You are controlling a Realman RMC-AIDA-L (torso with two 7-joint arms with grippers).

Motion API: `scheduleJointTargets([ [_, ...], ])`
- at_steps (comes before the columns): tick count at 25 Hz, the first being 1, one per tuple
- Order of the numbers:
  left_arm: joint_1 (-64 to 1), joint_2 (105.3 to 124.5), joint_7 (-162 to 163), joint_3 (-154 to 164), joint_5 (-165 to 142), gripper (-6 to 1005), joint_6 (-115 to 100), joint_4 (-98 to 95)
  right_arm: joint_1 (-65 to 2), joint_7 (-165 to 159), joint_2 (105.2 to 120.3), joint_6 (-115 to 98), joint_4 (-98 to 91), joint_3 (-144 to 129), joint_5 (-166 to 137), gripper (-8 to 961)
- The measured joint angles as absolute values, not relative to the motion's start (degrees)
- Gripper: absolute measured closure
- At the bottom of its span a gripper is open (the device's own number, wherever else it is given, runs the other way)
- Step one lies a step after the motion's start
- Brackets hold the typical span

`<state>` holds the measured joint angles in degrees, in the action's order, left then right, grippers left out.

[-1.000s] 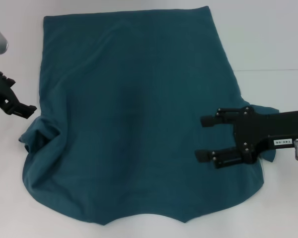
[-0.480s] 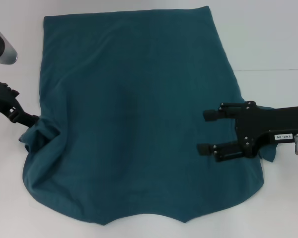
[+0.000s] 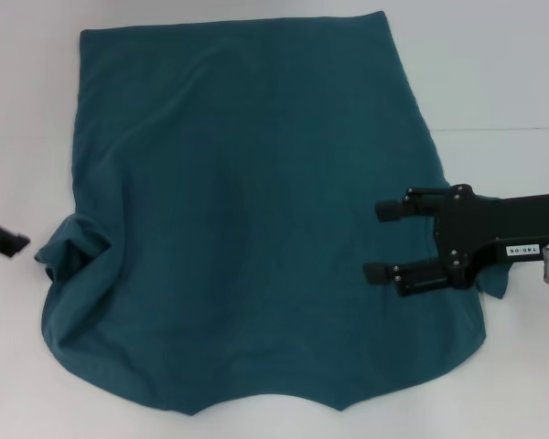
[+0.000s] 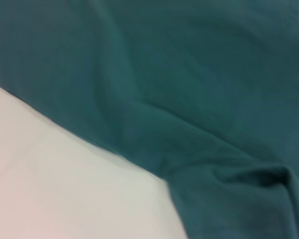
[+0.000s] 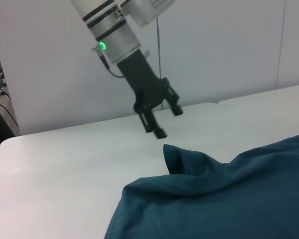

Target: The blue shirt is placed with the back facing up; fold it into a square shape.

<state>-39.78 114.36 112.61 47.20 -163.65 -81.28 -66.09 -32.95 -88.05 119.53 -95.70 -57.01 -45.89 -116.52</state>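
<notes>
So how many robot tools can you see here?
2: the left tool is above the table beside the blue shirt; the right tool is open over the shirt's right edge.

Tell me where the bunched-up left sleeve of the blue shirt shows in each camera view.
Head view: bunched left sleeve at the blue shirt's left edge, near the left gripper.
Left wrist view: the crumpled fold.
Right wrist view: the raised peak below the left gripper.
Shared landmark: white table.

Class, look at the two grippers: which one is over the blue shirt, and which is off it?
The right gripper is over the blue shirt, jaws open. The left gripper hangs above bare table beside the bunched sleeve.
</notes>
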Motion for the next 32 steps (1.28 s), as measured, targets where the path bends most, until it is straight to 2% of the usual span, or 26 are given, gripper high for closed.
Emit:
scheduleJointTargets([
  [13, -41.7, 113.24, 112.9, 49.1, -163.7, 100, -81.5, -55.1, -33.2, -87.9, 119.58, -95.7, -57.1, -46.2, -116.4, 29],
  [21, -43.2, 114.25, 112.8, 51.5, -163.7, 131, -77.1, -51.3, -33.2, -87.7, 119.73, -95.7, -57.0, -46.4, -116.4, 29],
  [26, -44.4, 114.6, 113.1, 53.4, -163.7, 278, -73.5, -48.5, -33.1, -87.7, 119.71, -95.7, -56.8, -46.4, -116.4, 29],
  [32, -44.7, 114.66, 113.5, 54.7, -163.7, 279, -71.2, -47.4, -32.7, -87.7, 119.7, -95.8, -56.7, -46.4, -116.3, 28],
])
